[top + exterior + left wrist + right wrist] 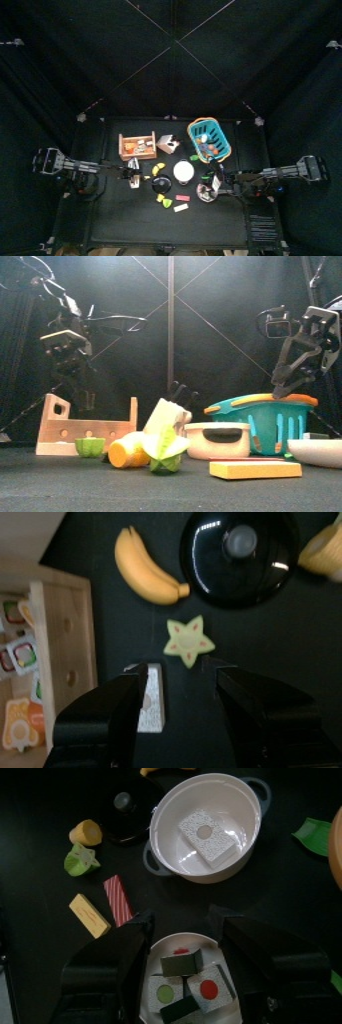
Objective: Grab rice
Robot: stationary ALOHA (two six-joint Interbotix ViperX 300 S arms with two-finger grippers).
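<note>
the left gripper (178, 684) hangs released above the table by the star (189, 639), a white block beneath its left finger. the right gripper (183, 933) stands parted over the bowl's rim (150, 958), nothing held, near the white pot (203, 828).

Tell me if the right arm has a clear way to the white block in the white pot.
Probably yes: the white pot stands uncovered, the white block lies exposed inside it, and the right gripper hangs open nearby with nothing between them.
</note>
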